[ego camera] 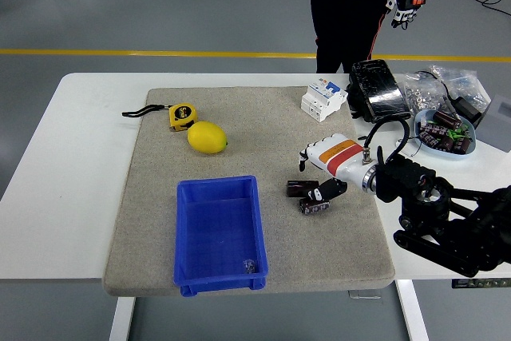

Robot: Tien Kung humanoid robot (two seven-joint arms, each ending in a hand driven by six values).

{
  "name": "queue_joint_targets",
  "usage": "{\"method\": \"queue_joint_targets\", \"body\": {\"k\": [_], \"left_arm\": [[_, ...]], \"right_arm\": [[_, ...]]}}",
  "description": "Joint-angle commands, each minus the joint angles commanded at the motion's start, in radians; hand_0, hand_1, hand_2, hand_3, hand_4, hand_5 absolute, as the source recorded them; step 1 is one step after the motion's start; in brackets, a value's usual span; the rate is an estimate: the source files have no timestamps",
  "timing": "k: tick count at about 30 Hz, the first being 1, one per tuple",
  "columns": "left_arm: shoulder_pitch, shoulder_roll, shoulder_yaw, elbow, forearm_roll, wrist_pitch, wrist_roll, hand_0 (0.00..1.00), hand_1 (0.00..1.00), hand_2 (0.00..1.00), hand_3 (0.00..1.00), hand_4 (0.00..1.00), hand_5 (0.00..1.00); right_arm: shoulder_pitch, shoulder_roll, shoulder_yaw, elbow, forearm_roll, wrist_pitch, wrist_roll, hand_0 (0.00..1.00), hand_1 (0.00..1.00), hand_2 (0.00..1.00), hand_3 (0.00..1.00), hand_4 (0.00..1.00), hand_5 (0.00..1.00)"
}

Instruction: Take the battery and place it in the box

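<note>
Right hand (pixel 323 177) over the mat, fingers partly open near the dark battery (pixel 302 189), which lies on the mat right of the empty blue box (pixel 218 233); grip unconfirmed.

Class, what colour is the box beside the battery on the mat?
Blue: the box shows best in the head view.

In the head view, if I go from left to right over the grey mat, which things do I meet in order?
Tape measure → lemon → blue box → battery → white circuit breaker. The robot's right hand lies over the battery's right side, so I leave it out of the order.
</note>
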Motion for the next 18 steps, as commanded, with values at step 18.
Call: {"method": "queue_joint_targets", "body": {"k": [18], "left_arm": [[0.006,0.003,-0.006,-0.001,0.009,-0.001,0.005,0.645,0.643,0.646,0.582,0.628,0.58]], "right_arm": [[0.004,0.053,0.013,-0.057,-0.002,0.036,0.015,0.553,0.625,0.724,0.628,0.847,0.388]]}}
